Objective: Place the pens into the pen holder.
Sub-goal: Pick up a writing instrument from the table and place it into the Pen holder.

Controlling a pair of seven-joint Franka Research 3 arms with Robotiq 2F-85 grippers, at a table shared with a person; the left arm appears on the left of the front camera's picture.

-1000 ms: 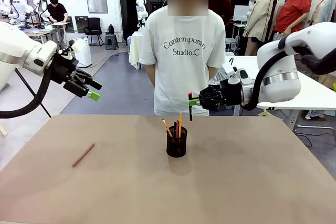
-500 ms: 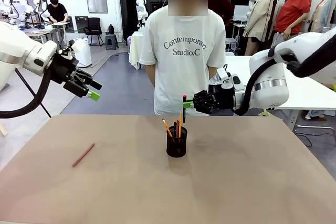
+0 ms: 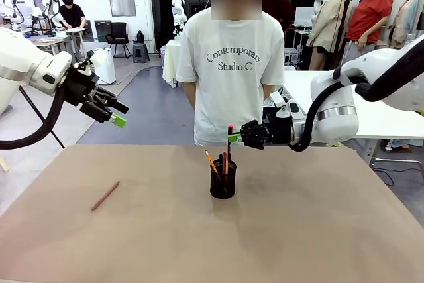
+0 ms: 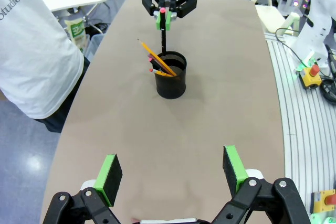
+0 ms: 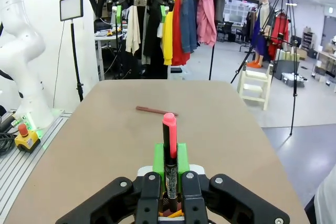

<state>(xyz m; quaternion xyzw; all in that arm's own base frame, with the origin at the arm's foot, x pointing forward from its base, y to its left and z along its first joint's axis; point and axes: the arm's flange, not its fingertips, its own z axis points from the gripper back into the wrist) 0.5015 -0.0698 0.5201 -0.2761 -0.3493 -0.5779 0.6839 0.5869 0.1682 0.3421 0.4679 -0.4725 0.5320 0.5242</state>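
- The right gripper (image 3: 232,138) has its jaws pinched on the black marker (image 3: 230,130). It holds the marker upright, pink-red end on top, directly above the pen holder (image 3: 222,180).
- From the left wrist view the marker's lower end reaches down to the holder's rim. I can't be sure whether the tip is inside the mesh or just above it.
- The pen holder stands near the middle of the table (image 3: 318,230), and a yellow-orange pencil (image 3: 210,160) already leans in it with a few others, so I count that part as done.
- The marker is the step in hand. It looks lined up, and to my eye what's left is a short drop and a release.
- The reddish-brown pencil (image 3: 105,195) lies flat on the table on my left side, well apart from the holder and untouched. That is the last piece to collect.
- The left gripper (image 3: 119,114) hangs in the air over the far left corner with its jaws spread wide and nothing between the green pads. It is the closer arm to that pencil.
- By my reckoning the job is a little over halfway: several in, one about to go in, one to fetch.
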